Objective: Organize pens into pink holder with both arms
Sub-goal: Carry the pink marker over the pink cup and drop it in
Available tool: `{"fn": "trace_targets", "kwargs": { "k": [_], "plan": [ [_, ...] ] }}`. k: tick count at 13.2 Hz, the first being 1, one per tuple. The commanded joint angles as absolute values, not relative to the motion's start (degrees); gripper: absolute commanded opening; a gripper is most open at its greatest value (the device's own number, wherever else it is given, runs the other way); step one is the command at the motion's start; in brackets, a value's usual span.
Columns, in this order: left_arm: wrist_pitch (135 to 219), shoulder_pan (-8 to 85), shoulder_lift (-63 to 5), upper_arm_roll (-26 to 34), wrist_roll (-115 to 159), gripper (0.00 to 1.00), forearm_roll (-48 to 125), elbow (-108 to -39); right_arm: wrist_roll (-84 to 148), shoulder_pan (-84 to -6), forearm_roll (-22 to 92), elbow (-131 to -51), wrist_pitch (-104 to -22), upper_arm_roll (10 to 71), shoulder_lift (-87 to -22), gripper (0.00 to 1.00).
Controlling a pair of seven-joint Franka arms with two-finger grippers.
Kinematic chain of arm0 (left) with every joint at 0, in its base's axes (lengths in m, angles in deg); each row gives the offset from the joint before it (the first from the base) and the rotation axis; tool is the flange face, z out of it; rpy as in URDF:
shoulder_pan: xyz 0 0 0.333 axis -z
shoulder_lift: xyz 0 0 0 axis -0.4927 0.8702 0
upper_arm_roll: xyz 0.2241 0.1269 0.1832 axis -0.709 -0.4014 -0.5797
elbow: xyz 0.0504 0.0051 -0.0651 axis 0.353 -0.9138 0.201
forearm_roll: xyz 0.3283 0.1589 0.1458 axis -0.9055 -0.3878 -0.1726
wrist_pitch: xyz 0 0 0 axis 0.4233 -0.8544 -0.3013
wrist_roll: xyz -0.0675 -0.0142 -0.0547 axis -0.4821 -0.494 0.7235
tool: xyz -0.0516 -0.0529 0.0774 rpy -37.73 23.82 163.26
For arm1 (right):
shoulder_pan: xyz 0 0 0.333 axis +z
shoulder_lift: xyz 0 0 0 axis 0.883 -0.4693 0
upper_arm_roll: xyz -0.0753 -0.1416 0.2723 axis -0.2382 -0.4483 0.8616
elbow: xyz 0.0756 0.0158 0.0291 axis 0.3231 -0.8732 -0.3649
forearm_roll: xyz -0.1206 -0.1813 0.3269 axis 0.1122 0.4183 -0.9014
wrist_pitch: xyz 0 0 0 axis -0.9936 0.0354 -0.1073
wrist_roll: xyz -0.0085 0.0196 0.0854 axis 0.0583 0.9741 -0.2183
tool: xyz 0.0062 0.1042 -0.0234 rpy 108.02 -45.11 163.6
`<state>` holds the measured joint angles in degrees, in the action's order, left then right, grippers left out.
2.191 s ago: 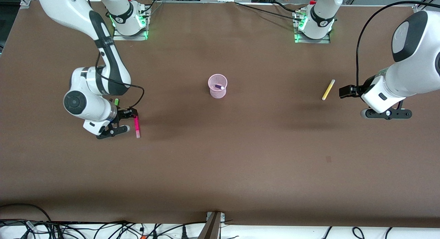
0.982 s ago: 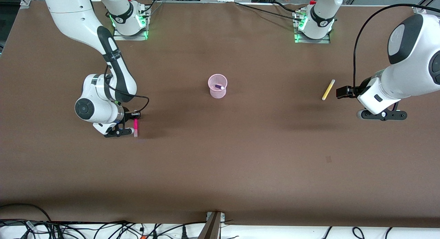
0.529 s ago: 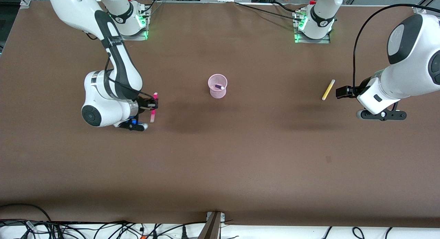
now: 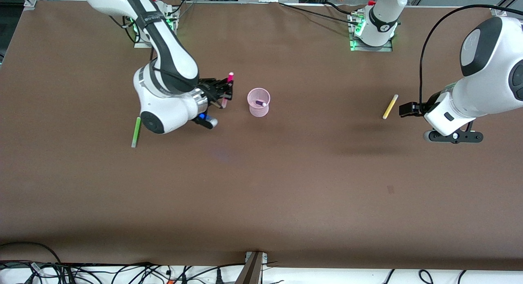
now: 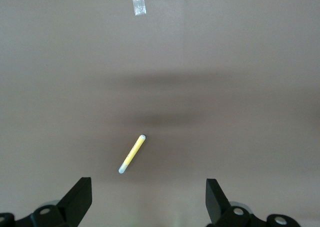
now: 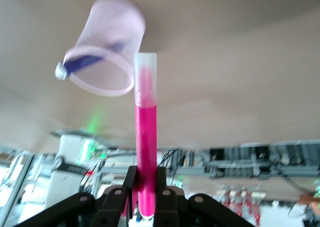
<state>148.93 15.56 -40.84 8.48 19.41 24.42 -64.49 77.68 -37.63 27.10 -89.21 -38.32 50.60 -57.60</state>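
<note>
One pen of four is home: from the front, the dark purple pen leans inside the pink holder at mid-table. The right gripper is up in the air just beside the holder, on the side toward the right arm's end, clamped on the magenta pen. The green pen lies toward that same end, and the yellow pen toward the left arm's end, both untouched.

Left wrist view: the left gripper waits, fingers spread wide, above the yellow pen.

Right wrist view: the fingers pinch the magenta pen low on its barrel, and the holder sits close ahead. Three pens remain, by my judgement.
</note>
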Motion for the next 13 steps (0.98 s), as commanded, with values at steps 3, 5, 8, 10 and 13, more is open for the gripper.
{"fn": "trace_targets", "kwargs": {
  "k": [3, 5, 8, 10, 13],
  "plan": [
    [148.6, 15.6, -40.9, 8.5, 19.3, 1.0, 25.8, -64.3, 86.9, -32.0, 20.4, -89.3, -45.8, 52.7, -58.0, 0.0],
    [148.6, 15.6, -40.9, 8.5, 19.3, 1.0, 25.8, -64.3, 87.0, -31.1, 18.7, -89.3, -49.0, 52.7, -59.2, 0.0],
    [148.6, 15.6, -40.9, 8.5, 19.3, 1.0, 25.8, -64.3, 86.5, -30.6, 18.6, -89.2, -51.3, 52.7, -61.1, 0.0],
    [148.6, 15.6, -40.9, 8.5, 19.2, 1.0, 25.8, -64.3, 86.7, -29.8, 19.2, -89.1, -53.9, 52.6, -62.8, 0.0],
    [148.6, 15.6, -40.9, 8.5, 19.2, 1.0, 25.8, -64.3, 86.4, -29.8, 19.4, -89.0, -54.7, 52.6, -64.3, 0.0]
  ]
}}
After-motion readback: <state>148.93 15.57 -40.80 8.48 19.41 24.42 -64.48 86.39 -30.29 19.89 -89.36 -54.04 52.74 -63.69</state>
